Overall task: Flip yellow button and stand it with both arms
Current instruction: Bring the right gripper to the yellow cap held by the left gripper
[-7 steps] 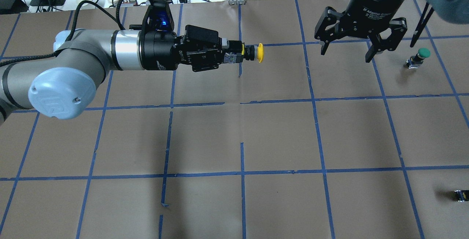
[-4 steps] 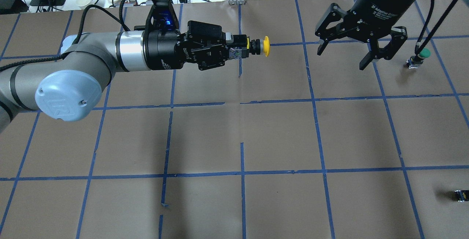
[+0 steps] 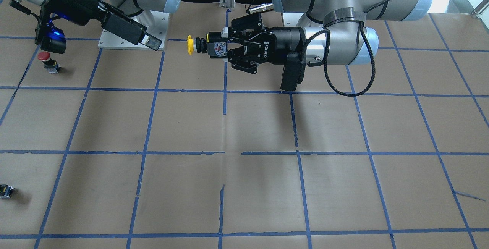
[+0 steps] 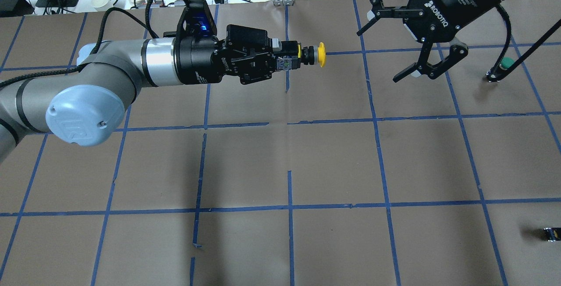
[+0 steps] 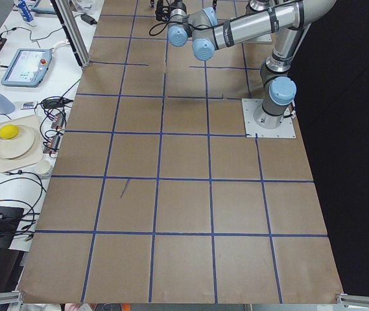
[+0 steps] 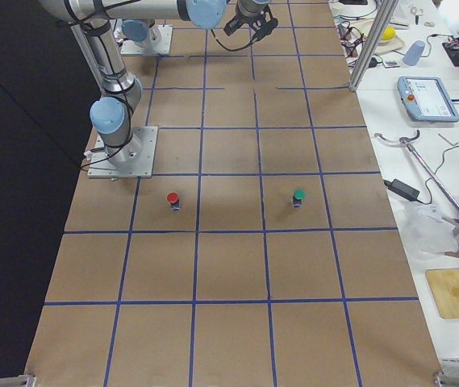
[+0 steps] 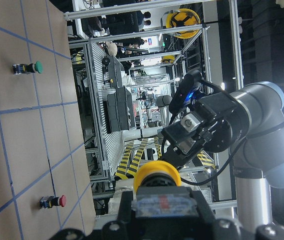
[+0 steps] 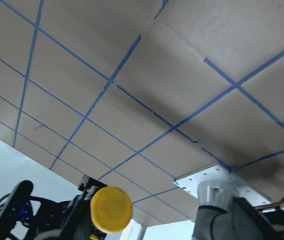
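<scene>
While the yellow button [image 4: 307,55] is gripped by its black body in the closed left hand [image 4: 285,58], it is held in the air above the brown counter [image 4: 333,159], over the far half near the middle. The right hand [image 4: 378,56] is spread wide and holds nothing. It is turned towards the button's cap, with a clear gap between them. A drop is judged the main risk: were the left hand loosened before a firm hold is taken by the right, the button would fall and could roll. A pinch on the rounded cap alone could let it slip or twist. Fingers of the two hands could also be knocked together. The button's long axis lies level, across the counter, cap pointed towards the robot's right, at the open hand
</scene>
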